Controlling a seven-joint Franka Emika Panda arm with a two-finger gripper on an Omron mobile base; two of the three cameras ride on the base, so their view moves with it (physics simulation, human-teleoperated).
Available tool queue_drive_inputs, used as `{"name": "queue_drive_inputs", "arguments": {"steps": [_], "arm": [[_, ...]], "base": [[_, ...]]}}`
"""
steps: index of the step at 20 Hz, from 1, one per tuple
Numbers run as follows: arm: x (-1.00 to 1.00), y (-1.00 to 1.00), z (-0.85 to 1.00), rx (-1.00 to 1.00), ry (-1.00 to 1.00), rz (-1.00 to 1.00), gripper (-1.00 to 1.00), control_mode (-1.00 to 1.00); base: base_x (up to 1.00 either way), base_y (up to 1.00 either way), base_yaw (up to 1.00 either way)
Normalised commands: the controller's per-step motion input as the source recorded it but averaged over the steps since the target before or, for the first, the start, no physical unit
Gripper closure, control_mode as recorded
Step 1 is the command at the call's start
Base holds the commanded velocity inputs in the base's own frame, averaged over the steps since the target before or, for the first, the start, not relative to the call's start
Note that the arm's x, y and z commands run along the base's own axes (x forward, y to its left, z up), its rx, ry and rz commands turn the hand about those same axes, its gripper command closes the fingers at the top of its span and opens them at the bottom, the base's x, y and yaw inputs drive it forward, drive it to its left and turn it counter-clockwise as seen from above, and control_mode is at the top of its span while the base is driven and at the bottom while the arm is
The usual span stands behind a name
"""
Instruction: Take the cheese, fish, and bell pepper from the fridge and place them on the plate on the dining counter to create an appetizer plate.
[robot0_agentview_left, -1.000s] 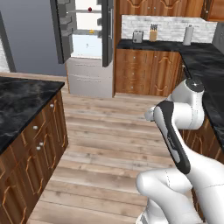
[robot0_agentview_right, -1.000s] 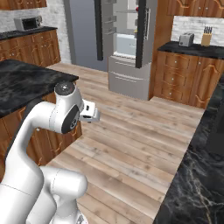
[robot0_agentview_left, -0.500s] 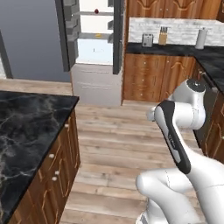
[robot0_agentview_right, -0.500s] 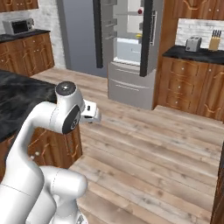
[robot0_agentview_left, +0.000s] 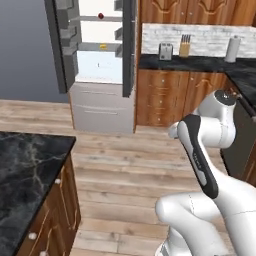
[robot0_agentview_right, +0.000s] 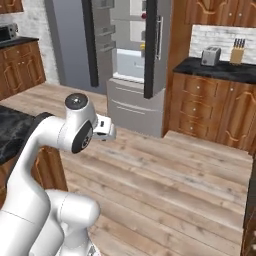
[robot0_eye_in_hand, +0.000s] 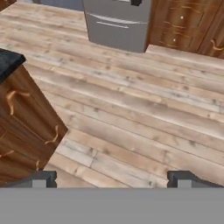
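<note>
So over at 9 o'clock there's the long black marble dining counter (robot0_agentview_left: 25, 170) on its brown wood base. Up around 11 stands the tall fridge with the white interior (robot0_agentview_left: 97, 65), doors open, a small round dark red bell pepper (robot0_agentview_left: 101, 16) on a high shelf and a little yellow-orange cheese wedge (robot0_agentview_left: 103, 46) one shelf below. The two-finger gripper (robot0_eye_in_hand: 112, 178) hangs over bare wood floor, jaws spread wide, nothing in them.
</note>
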Motion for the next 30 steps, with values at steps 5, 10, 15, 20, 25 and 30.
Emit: {"name": "queue_drive_inputs", "arguments": {"steps": [5, 10, 15, 20, 25, 30], "arm": [[0.00, 0.00, 0.00, 0.00, 0.00, 0.00, -1.00, 1.00], [0.00, 0.00, 0.00, 0.00, 0.00, 0.00, -1.00, 1.00], [0.00, 0.00, 0.00, 0.00, 0.00, 0.00, -1.00, 1.00], [0.00, 0.00, 0.00, 0.00, 0.00, 0.00, -1.00, 1.00], [0.00, 0.00, 0.00, 0.00, 0.00, 0.00, -1.00, 1.00], [0.00, 0.00, 0.00, 0.00, 0.00, 0.00, -1.00, 1.00]], "base": [[1.00, 0.12, -0.02], [1.00, 0.37, -0.01], [1.00, 0.71, -0.04], [1.00, 0.00, -0.01], [1.00, -0.04, 0.00], [1.00, 0.62, -0.02]]}}
